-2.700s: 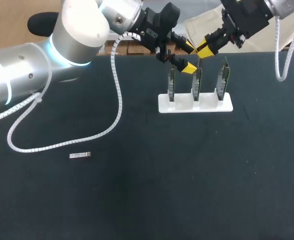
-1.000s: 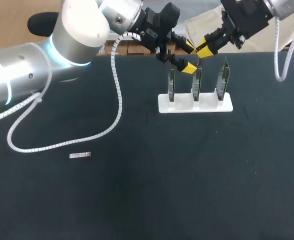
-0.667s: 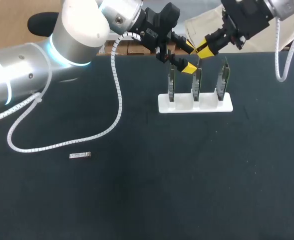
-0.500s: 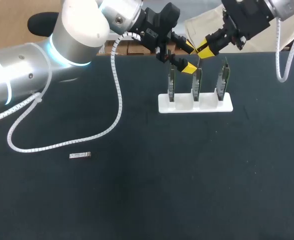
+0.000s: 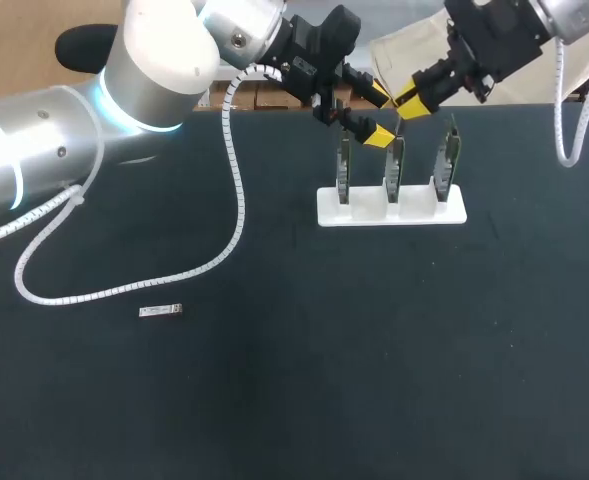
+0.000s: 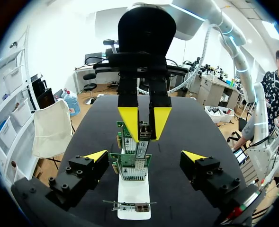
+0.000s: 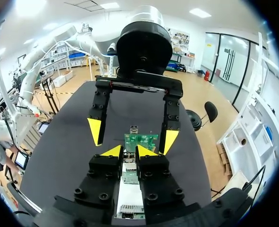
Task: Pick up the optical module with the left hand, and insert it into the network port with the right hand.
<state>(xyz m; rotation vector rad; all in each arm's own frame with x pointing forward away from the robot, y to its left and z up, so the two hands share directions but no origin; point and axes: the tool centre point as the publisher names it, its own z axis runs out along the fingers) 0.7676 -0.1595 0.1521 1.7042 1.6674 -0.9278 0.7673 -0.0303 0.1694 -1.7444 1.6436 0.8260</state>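
The right gripper [image 7: 130, 151] pinches the optical module [image 6: 142, 147] just above the middle network card [image 5: 395, 165] of the white stand [image 5: 369, 212], probably to line it up with the port. The left gripper [image 5: 375, 116], spread wide, hangs beside that card.

Optical module [image 6: 141, 149]: a slim silver metal bar. I see it gripped between the yellow tips of the right gripper [image 6: 145, 137], hanging lengthwise over the row of cards. I cannot tell whether it touches one.
Second optical module [image 5: 161, 311]: the same silver bar, lying flat on the dark table [image 5: 304, 380], well apart from the stand.
Network cards [image 5: 394, 165]: three green boards standing upright side by side in a white stand [image 5: 391, 207]. I cannot make out the port itself.
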